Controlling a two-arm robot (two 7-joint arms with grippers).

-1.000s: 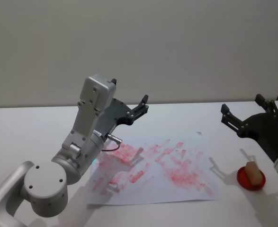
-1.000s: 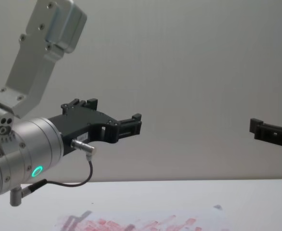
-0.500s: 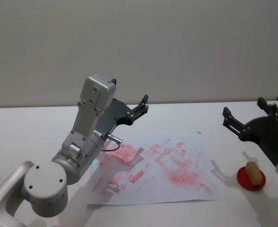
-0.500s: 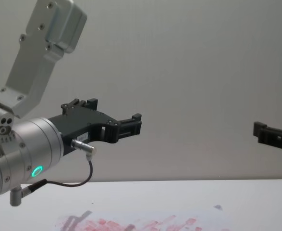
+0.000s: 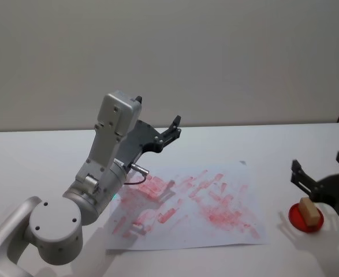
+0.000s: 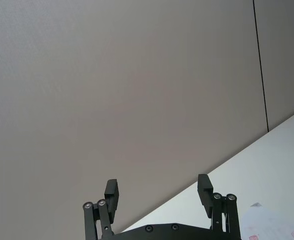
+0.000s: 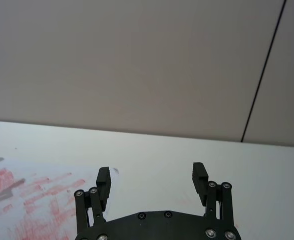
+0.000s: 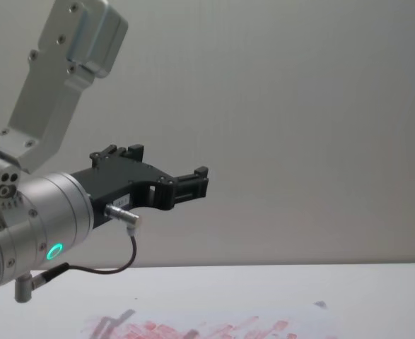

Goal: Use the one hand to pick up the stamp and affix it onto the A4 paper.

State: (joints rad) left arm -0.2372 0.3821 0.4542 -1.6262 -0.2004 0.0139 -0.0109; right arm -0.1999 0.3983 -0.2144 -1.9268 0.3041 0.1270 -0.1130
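The stamp [image 5: 309, 210] is a small tan block standing on a round red ink pad [image 5: 298, 219] at the table's right. The A4 paper [image 5: 215, 231] lies flat in the middle, covered with red-pink prints; its edge also shows in the right wrist view [image 7: 31, 210] and the chest view [image 8: 193, 329]. My right gripper [image 5: 319, 164] hovers open just above and beside the stamp, with nothing between its fingers [image 7: 152, 173]. Over the paper's far left part, my left gripper [image 5: 175, 126] is held high and open [image 6: 157, 185], also empty.
The white table [image 5: 36, 156] runs back to a plain grey wall. My left arm's large silver links [image 5: 108, 150] rise over the paper's left side. A dark vertical seam [image 7: 262, 75] marks the wall at the right.
My right gripper has drawn back and down toward the right edge, nearer the stamp. The left arm, paper and stamp have not moved.
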